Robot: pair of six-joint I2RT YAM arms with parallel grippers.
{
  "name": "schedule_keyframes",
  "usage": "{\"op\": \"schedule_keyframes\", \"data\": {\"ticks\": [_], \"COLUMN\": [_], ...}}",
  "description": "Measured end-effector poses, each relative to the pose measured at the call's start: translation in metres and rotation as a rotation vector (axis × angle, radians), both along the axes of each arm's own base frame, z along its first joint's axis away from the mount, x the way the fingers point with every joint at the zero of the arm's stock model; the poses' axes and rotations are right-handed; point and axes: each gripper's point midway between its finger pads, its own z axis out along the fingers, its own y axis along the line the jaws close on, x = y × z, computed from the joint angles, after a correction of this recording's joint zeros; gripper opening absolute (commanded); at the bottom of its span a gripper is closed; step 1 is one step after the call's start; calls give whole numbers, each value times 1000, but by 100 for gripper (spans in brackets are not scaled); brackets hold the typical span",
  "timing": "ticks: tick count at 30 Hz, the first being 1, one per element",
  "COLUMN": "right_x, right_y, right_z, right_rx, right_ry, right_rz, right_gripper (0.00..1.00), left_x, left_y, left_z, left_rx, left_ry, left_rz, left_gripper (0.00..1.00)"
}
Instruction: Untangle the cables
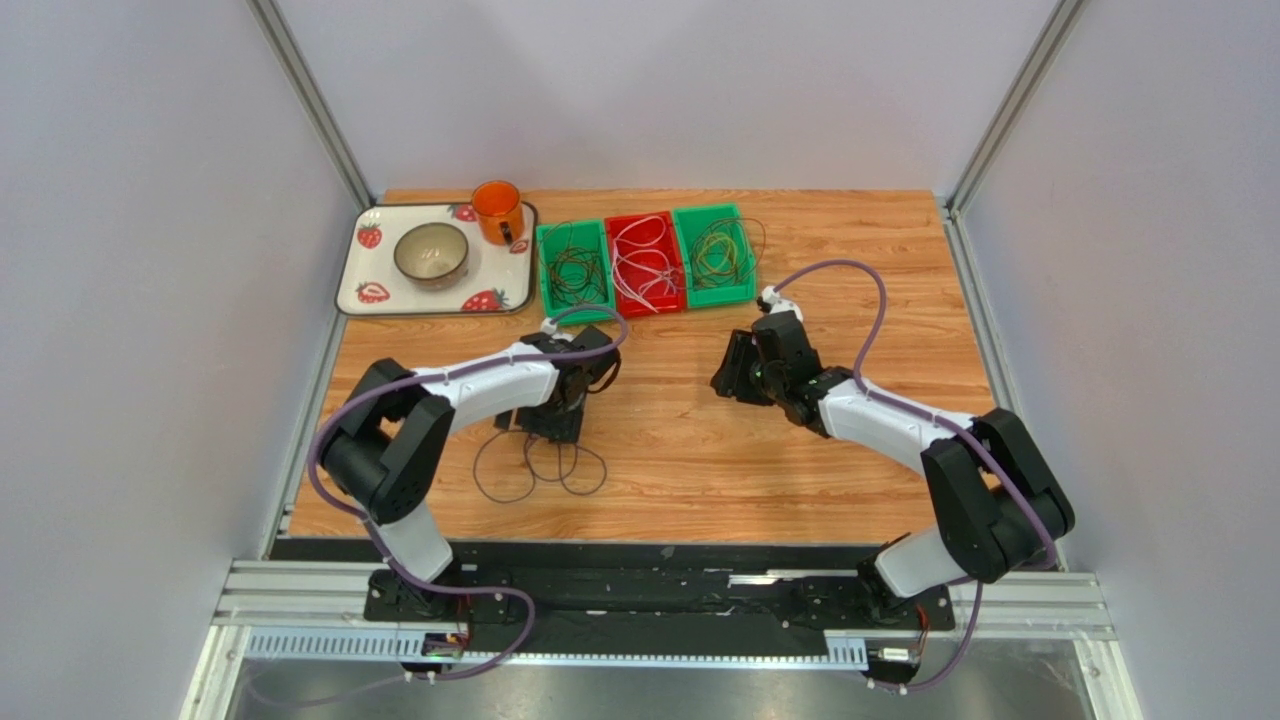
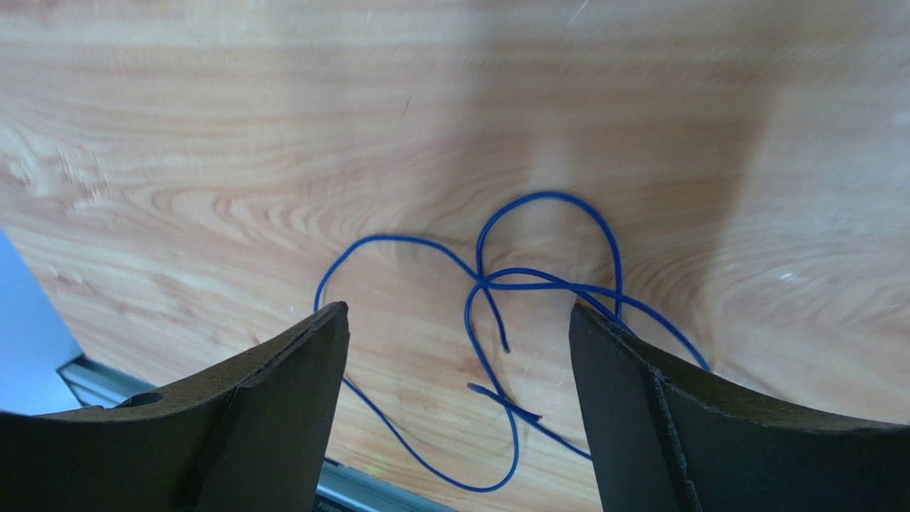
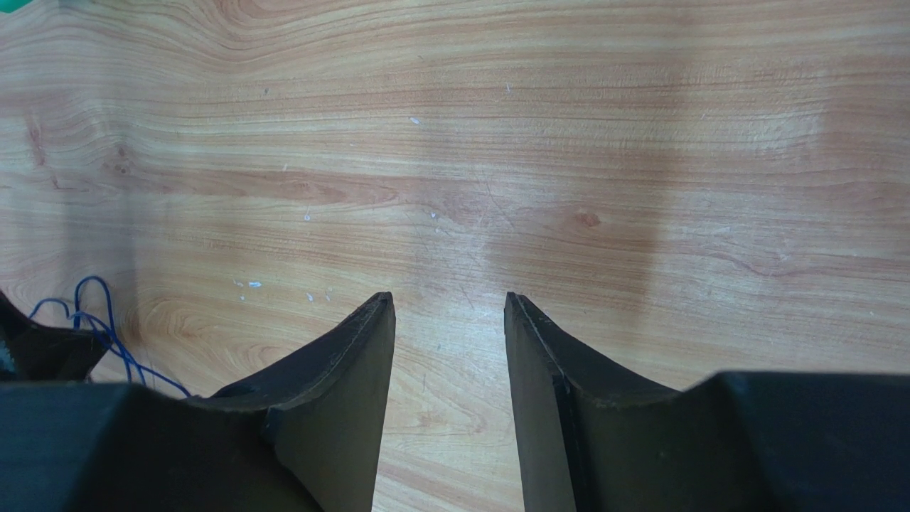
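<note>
Standing by the rig, I see the left claw [image 2: 459, 315] hanging low over the tabletop [image 1: 676, 450], at about eight o'clock from the middle of the wooden surface. Its two dark fingers are spread wide with nothing between them but air. Directly under that gap lies the blue cable [image 2: 483, 284], flat on the wood in loose loops that cross one another, with a couple of free ends showing near the crossing. From the wrist view I cannot tell whether it is one strand doubled over or two lying across each other. Its loops spill out towards six o'clock from the claw, close to the near edge. The right claw [image 3: 449, 304] hangs just past the middle at about three o'clock, well apart from the tangle. Its fingers are parted by a narrower gap, it holds nothing, and only bare wood lies beneath it. At twelve o'clock, along the far edge, three bins sit side by side and touching: a green bin [image 1: 579, 312], a red bin [image 1: 613, 263] and a second green bin [image 1: 715, 300], each holding coiled wires [image 1: 646, 263], white in the red one and darker in the green ones. At about eleven o'clock rests a strawberry-patterned tray [image 1: 504, 270] carrying a bowl [image 1: 406, 248] and, at its far right corner, an orange mug [image 1: 498, 210].
</note>
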Motion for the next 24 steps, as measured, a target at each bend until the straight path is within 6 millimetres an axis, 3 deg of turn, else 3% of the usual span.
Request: {"op": "schedule_keyframes", "data": {"ticks": [5, 14, 21, 24], "right_x": [0, 0, -1, -1], "right_y": [0, 0, 0, 0], "right_z": [0, 0, -5, -6], "right_rx": [0, 0, -7, -8], "right_ry": [0, 0, 13, 14], "right_rz": [0, 1, 1, 1], "right_gripper": [47, 47, 47, 47], "left_x": [25, 61, 75, 82], "left_y": [-12, -18, -22, -29], "left_z": [-1, -7, -9, -7], "left_rx": [-18, -237, -408, -471], "left_ry": [-6, -72, -100, -112], "left_rz": [-12, 18, 39, 34], "left_gripper": [80, 72, 80, 77]}}
